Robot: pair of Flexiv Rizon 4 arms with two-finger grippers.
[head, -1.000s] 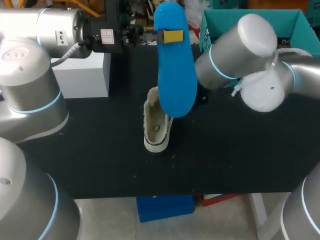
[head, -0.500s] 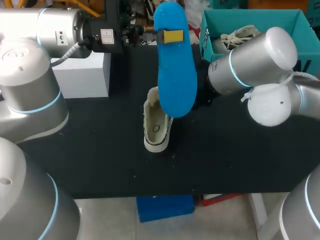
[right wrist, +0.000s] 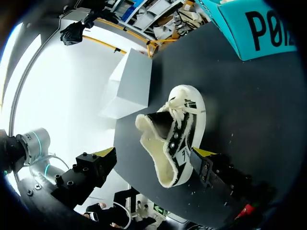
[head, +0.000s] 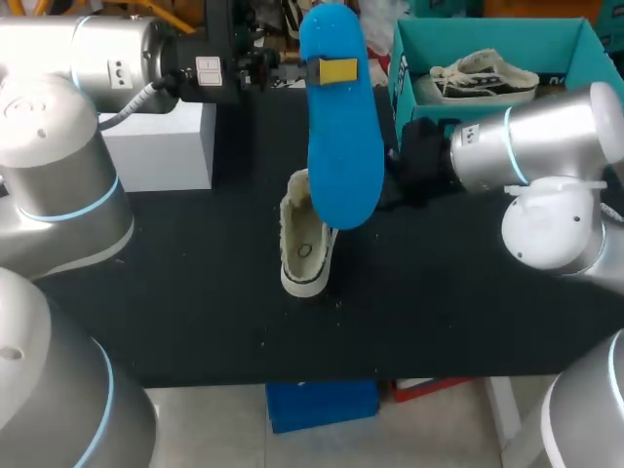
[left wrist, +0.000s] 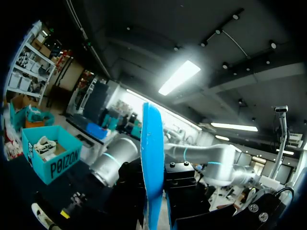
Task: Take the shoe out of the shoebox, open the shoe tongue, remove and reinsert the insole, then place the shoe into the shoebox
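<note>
Insole (head: 341, 146) was held up high by the left hand (head: 336, 70); the right hand (right wrist: 154, 154) was wide open near the shoe (head: 304, 249).

Shows a table (head: 195, 322) with a shoe (head: 306, 252) near its middle. Places an insole (head: 341, 136) in the air over the shoe's far end, clamped in the left gripper (head: 331, 70), which comes in from the left. Sets a block (head: 161, 146) well left of the shoe and a shoebox (head: 487, 31) at the rear right (a second shoe (head: 485, 76) inside). Puts the right gripper (right wrist: 153, 153) just right of the first shoe, fingers spread.
</note>
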